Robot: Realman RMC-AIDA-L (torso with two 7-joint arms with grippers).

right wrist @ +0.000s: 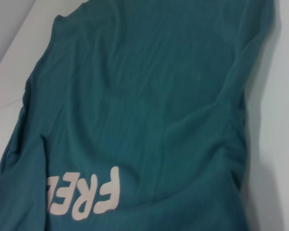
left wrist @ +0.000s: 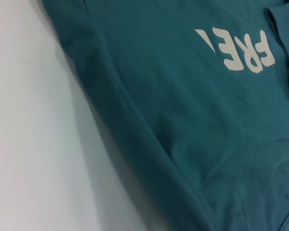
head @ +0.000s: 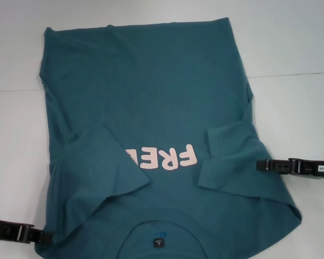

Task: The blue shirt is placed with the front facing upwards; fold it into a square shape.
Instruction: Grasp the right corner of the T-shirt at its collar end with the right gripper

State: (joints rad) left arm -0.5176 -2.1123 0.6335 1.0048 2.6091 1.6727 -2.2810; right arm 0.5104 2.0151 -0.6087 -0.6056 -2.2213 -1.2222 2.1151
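A dark teal-blue T-shirt lies front up on a white table, collar nearest the robot, both short sleeves folded inward, the left one partly over the pale pink lettering. The left gripper sits at the shirt's near left edge, the right gripper at its right edge. Whether either one grips cloth cannot be told.

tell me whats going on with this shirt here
A two-armed robot is folding the blue shirt, which lies front up on the white table. Both sleeves are already folded in over the chest, the left one partly covering the lettering. The left gripper is at the shirt's near left edge, the right gripper at its right edge.
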